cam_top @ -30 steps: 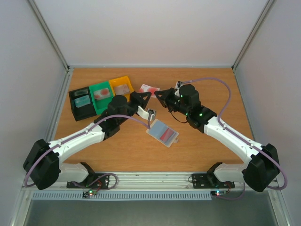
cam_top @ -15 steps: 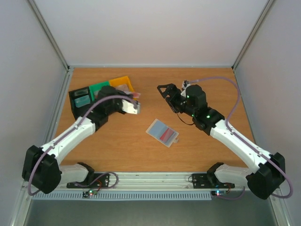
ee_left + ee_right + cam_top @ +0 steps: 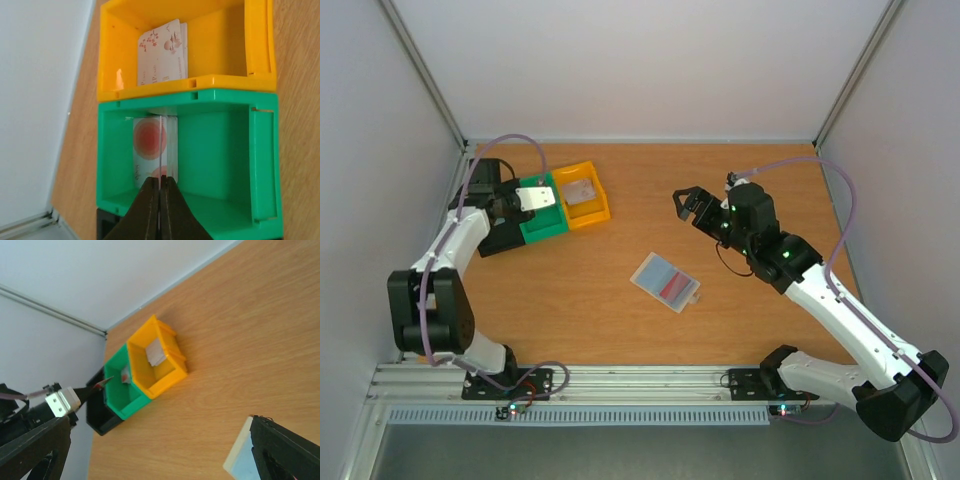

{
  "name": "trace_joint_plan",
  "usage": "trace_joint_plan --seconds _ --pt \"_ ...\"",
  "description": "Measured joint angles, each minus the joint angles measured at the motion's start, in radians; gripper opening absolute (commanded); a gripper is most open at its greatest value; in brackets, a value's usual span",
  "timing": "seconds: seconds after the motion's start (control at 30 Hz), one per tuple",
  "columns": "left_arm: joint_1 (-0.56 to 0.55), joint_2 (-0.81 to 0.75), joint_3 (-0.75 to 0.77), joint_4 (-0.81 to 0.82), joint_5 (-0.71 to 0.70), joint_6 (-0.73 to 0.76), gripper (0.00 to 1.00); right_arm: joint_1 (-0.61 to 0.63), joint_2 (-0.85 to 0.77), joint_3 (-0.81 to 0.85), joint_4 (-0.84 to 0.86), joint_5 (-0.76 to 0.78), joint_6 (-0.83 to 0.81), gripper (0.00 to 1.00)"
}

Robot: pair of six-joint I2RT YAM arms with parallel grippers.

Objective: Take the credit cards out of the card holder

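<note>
We see the left arm reaching back-left, the left gripper (image 3: pixel 160 183) pinched shut on a credit card (image 3: pixel 160 147) above the green bin (image 3: pixel 220 150). The right gripper (image 3: pixel 688 203) hangs spread wide, empty, near the card holder (image 3: pixel 665 281) on the bench (image 3: pixel 570 310).

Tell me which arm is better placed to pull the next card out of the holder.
Right. The right arm has its jaws open and empty, nearer the card holder, where a reddish card shows. The left arm is at the green bin, jaws shut on a card.
</note>
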Motion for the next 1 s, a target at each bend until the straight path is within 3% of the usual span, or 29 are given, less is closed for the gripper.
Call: trace_joint_plan --seconds 0.5,1.0 --pt "-0.002 0.271 0.078 0.230 -0.014 -0.024 0.00 -0.023 -0.005 0.020 -0.111 0.097 -0.084 0.99" --pt "-0.009 0.304 0.082 0.219 -0.094 -0.019 0.00 -0.101 0.073 0.075 -0.114 0.085 -0.129 0.98"
